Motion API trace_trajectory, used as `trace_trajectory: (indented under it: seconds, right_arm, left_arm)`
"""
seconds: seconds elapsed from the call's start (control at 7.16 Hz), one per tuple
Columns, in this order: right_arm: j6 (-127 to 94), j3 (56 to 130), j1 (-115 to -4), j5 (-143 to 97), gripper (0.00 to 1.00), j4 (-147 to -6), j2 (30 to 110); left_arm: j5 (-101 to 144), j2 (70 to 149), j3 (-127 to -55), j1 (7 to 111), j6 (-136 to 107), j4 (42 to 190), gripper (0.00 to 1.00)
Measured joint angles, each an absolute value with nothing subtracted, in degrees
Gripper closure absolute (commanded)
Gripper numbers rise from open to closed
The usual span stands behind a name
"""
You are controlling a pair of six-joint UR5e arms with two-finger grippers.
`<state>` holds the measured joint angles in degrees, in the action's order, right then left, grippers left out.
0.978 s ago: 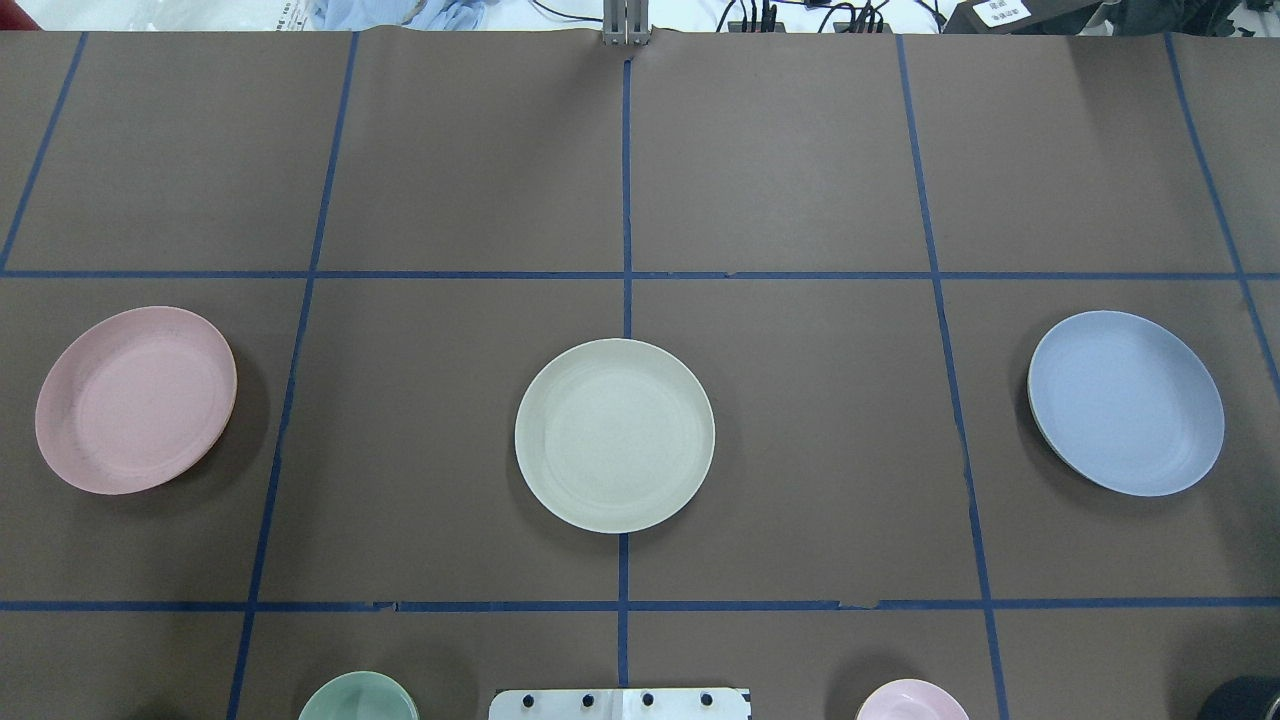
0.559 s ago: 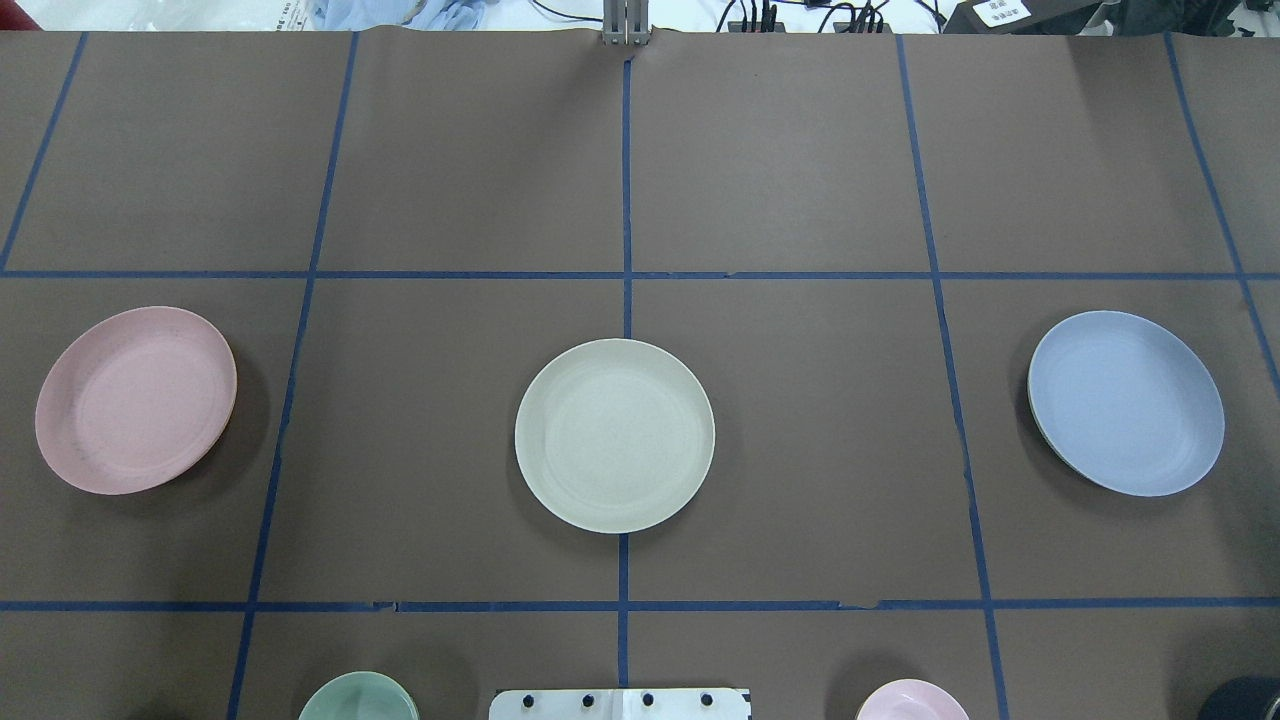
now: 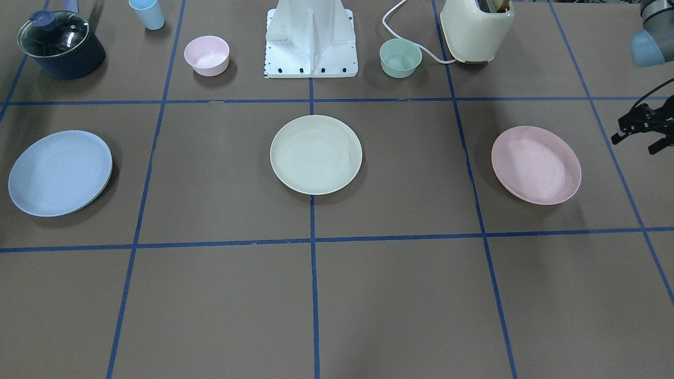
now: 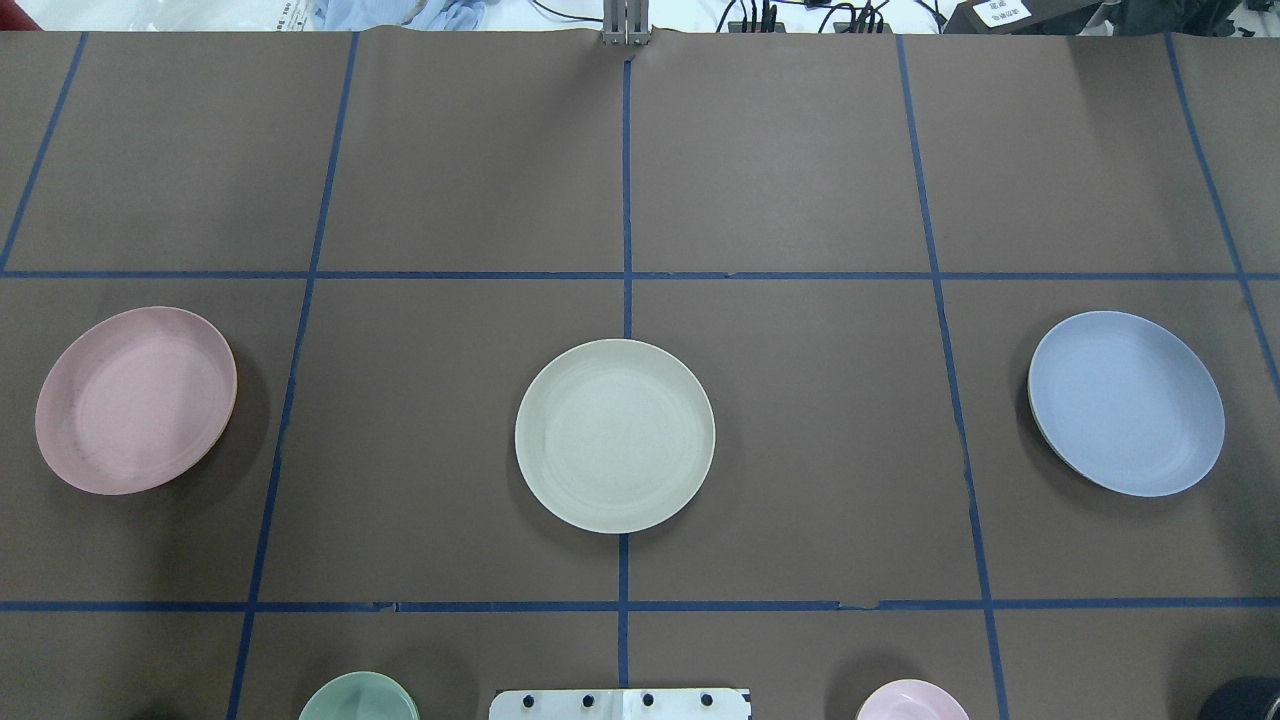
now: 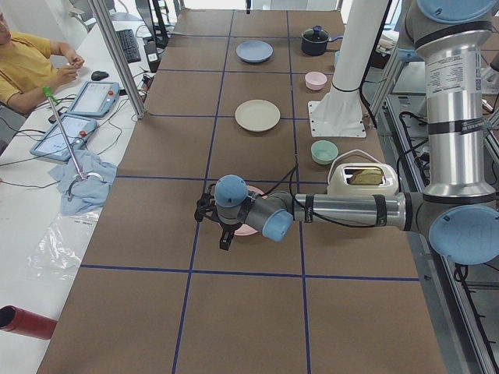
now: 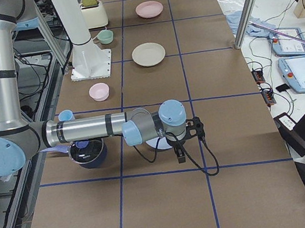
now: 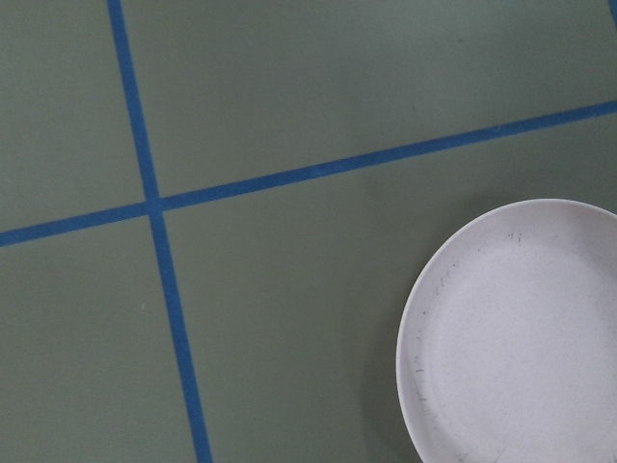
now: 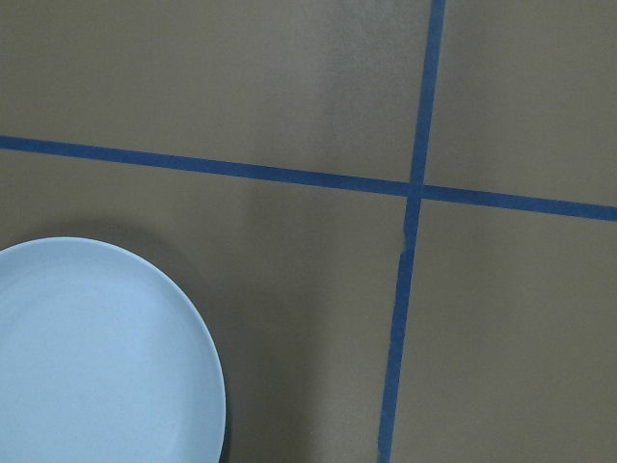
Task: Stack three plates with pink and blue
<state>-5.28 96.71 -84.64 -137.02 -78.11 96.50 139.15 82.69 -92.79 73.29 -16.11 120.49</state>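
Three plates lie apart in a row on the brown table. The pink plate (image 4: 136, 400) is on my left, the cream-white plate (image 4: 614, 435) in the middle, the blue plate (image 4: 1126, 402) on my right. My left gripper (image 5: 218, 230) hovers over the pink plate's outer side; the left wrist view shows that plate (image 7: 521, 338) at lower right. My right gripper (image 6: 182, 147) hovers by the blue plate, which shows in the right wrist view (image 8: 96, 357). Both grippers are open. Neither gripper shows in the overhead view.
Near the robot base (image 3: 310, 39) stand a small pink bowl (image 3: 206, 55), a small green bowl (image 3: 400, 58), a blue cup (image 3: 147, 13), a lidded dark pot (image 3: 60, 45) and a cream toaster (image 3: 476, 29). A person (image 5: 31, 62) sits beyond the table's far side.
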Motion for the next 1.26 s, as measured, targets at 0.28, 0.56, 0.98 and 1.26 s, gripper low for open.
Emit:
trace_trajectory:
  seconds: [0.28, 0.56, 0.98, 1.26]
  right_arm:
    - [-5.2, 96.58, -84.38, -137.08, 0.0, -77.62, 96.44]
    - [-5.17, 96.14, -83.6, -136.97, 0.0, -77.53, 96.19]
    - [-5.33, 95.67, -82.55, -136.88, 0.0, -77.51, 95.93]
    - [-5.41, 95.46, -82.41, -136.98, 0.0, -77.52, 95.89]
  left_arm:
    - [139.48, 85.21, -86.93, 69.64, -18.25, 123.98, 0.01]
    - [139.96, 86.88, -84.37, 66.6, -20.78, 125.15, 0.12]
    - [140.04, 87.36, -83.28, 64.98, -21.62, 126.83, 0.25]
    - [140.01, 87.52, -83.11, 64.27, -21.63, 126.98, 0.33]
